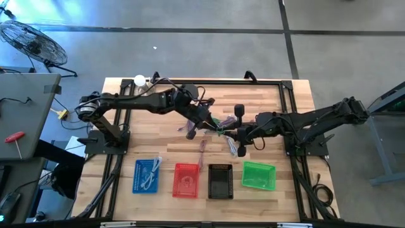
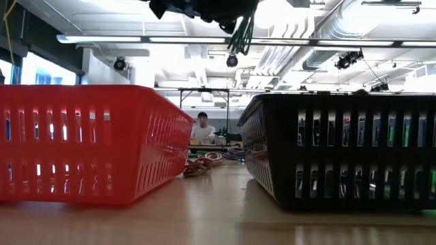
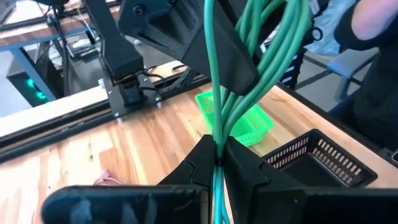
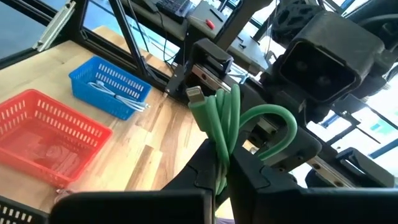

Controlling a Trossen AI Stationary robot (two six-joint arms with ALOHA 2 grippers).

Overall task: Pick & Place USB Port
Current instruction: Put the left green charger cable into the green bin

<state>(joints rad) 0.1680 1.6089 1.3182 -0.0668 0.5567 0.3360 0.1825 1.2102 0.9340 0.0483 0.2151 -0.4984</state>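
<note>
I'm looking at a wooden worktop (image 1: 272,101) with both arms reaching in over its middle. Along the near edge sit four baskets in a row: the blue basket (image 1: 147,175) with pale cables in it, the red basket (image 1: 186,180), the black basket (image 1: 220,181) and the green basket (image 1: 259,175). In the low view the red and black ones fill the frame, and I can see a person (image 2: 202,127) seated far back in the room between them.

My left end effector (image 1: 209,120) and right end effector (image 1: 235,133) meet above the centre of the worktop. Both are clamped on the same green USB cable (image 3: 225,99), which is held up off the surface between them. From the left wrist its strands run down between closed fingers. From the right wrist I see it bunched into a loop with a pale plug at its end. A pinkish cable bundle (image 1: 202,147) lies on the wood just behind the red basket.
</note>
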